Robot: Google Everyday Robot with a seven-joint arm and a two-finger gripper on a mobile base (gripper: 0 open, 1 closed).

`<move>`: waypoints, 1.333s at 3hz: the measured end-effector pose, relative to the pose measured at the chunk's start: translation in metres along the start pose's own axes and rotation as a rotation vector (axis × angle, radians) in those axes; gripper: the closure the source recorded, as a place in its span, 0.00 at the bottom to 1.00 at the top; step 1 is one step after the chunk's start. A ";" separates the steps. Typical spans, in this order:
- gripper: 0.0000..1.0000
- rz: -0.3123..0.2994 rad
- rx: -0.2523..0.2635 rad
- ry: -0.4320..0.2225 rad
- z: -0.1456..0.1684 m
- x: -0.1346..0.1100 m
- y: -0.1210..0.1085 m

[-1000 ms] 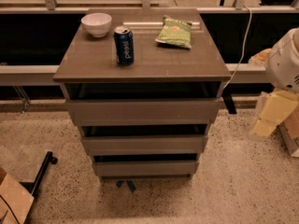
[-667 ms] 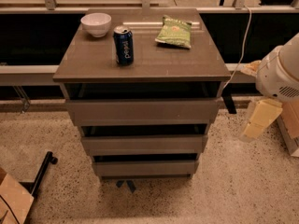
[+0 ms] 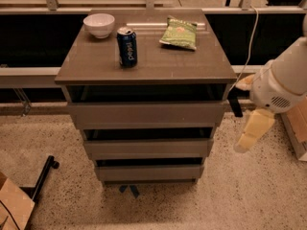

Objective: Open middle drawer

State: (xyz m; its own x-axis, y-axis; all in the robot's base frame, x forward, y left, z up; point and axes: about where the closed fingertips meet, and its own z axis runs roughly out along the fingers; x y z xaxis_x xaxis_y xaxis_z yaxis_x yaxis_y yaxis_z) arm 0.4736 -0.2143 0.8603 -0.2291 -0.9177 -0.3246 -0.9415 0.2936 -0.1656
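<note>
The pincer (image 3: 245, 140) hangs pointing down, over the floor; whether it is apart or together I cannot tell. To its left, not touching it, is the middle drawer (image 3: 148, 148) of the table (image 3: 144, 68). Higher and further left stand a can (image 3: 127, 47) and a bowl (image 3: 99, 25).

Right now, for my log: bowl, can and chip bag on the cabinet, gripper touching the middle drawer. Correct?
Not touching: in the camera view the gripper hangs right of the cabinet, apart from the middle drawer. The rest holds.
</note>
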 end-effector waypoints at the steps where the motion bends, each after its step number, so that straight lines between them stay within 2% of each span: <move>1: 0.00 0.009 -0.044 -0.054 0.042 -0.009 0.002; 2: 0.00 -0.020 -0.083 -0.085 0.104 -0.011 0.006; 3: 0.00 -0.022 -0.083 -0.095 0.118 -0.012 0.004; 4: 0.00 0.004 -0.105 -0.091 0.132 -0.009 0.011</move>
State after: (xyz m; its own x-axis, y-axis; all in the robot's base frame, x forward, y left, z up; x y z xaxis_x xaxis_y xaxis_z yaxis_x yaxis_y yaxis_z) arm 0.4978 -0.1671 0.7387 -0.2137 -0.8872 -0.4090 -0.9625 0.2629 -0.0672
